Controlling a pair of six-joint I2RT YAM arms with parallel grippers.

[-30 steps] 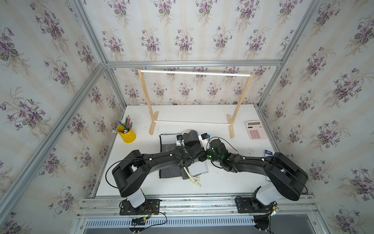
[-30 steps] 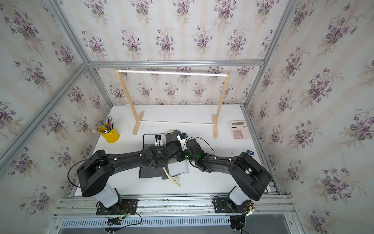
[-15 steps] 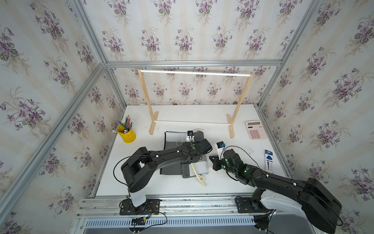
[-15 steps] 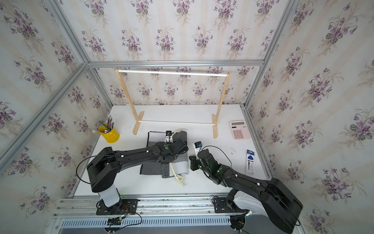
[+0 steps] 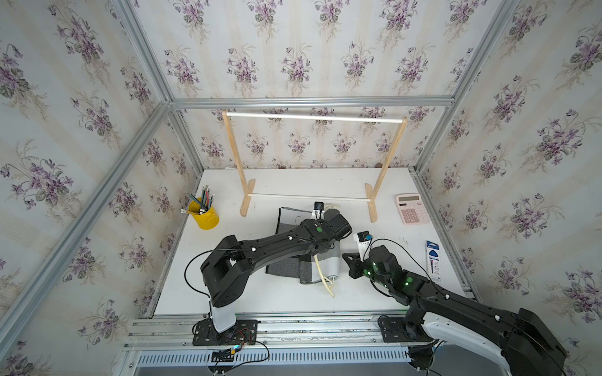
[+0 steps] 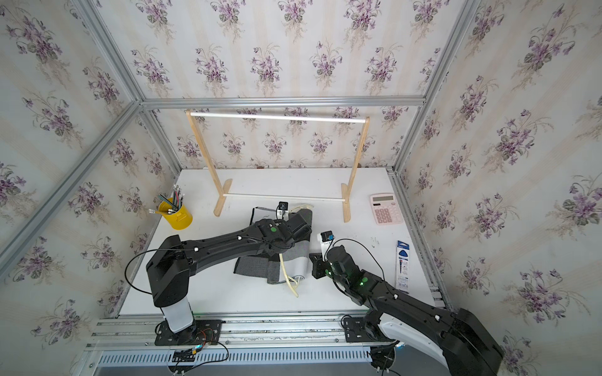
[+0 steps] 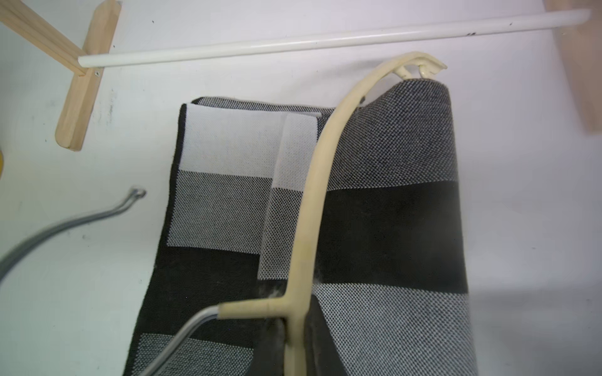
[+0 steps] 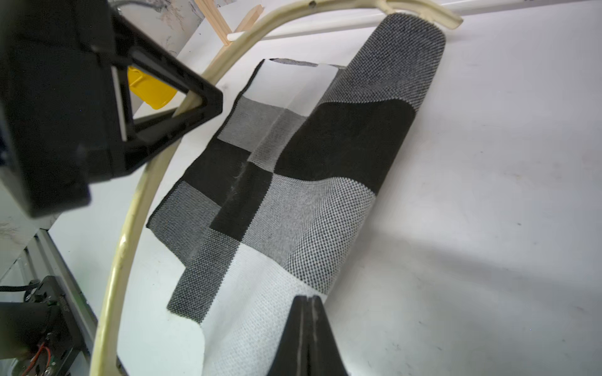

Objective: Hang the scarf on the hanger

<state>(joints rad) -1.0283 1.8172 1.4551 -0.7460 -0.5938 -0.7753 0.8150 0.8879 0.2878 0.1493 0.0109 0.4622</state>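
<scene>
Counting from here: one scarf [image 7: 391, 221], one hanger [image 7: 312, 208], two grippers, one rack [image 5: 312, 118], one pencil cup [image 5: 205, 216], one calculator [image 5: 412, 210] and one blue packet [image 5: 433, 260]. The scarf lies folded at the centre of both top views. The hanger lies across it, pinched by the left gripper [image 7: 294, 322]. The right gripper [image 8: 308, 301], jaws pressed together and empty, sat over the scarf a second ago and has since drawn back to just right of it.

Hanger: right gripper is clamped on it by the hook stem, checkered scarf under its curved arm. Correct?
Wrong arm. The left gripper is clamped on the hanger by the hook stem, as the left wrist view shows; the right gripper is shut, off the hanger. The checkered scarf does lie under its curved arm.
</scene>
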